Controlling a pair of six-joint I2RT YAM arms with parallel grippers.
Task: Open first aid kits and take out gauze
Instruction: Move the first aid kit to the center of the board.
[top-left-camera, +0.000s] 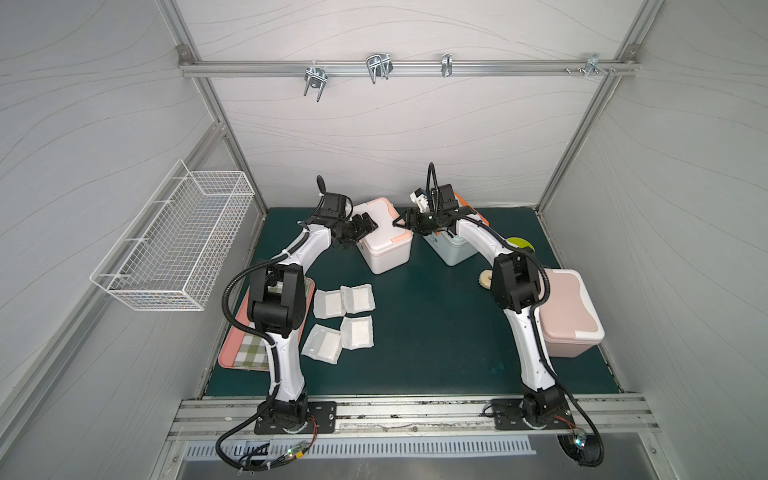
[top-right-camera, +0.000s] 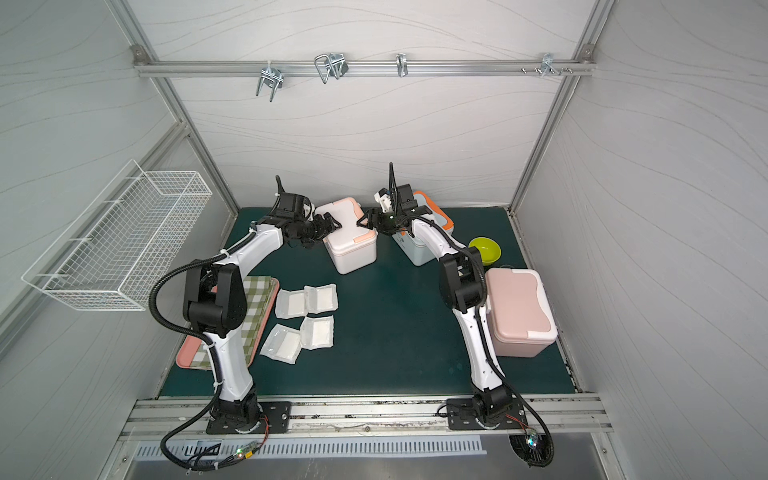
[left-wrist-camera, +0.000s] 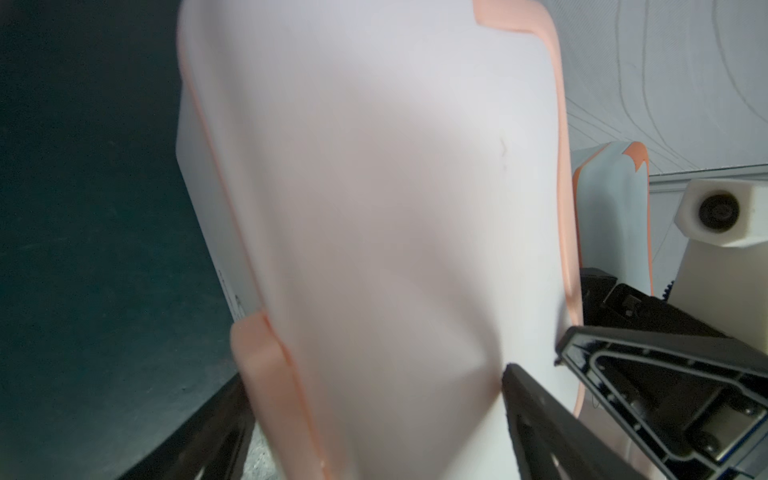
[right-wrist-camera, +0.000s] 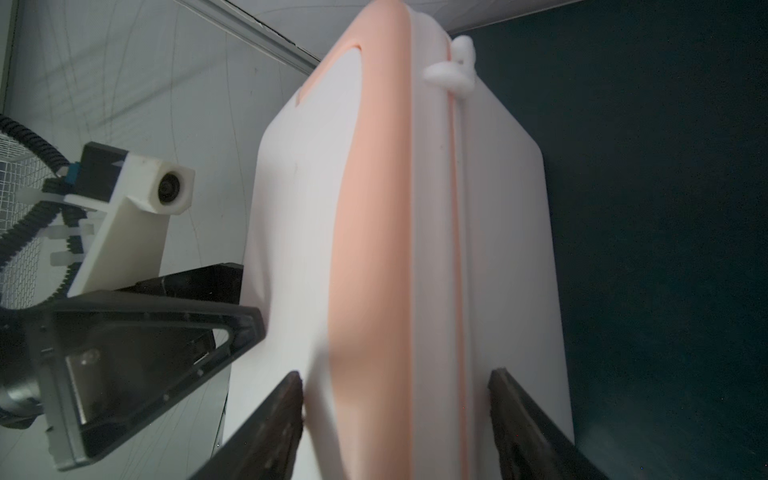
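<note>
Right wrist view has the right gripper (right-wrist-camera: 397, 386) straddling the peach lid edge of the white kit (right-wrist-camera: 503, 216), can't tell if it's pinching. Left gripper (top-left-camera: 369, 225) sits jaws wide apart at the kit's 9 o'clock side. Kit's shut at 12 o'clock on the mat (top-left-camera: 436, 324), four gauze pouches (top-left-camera: 358, 299) at its 7 o'clock.

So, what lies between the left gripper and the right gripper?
The rounded white plastic box with peach trim, its lid closed. Both top views show this.
</note>
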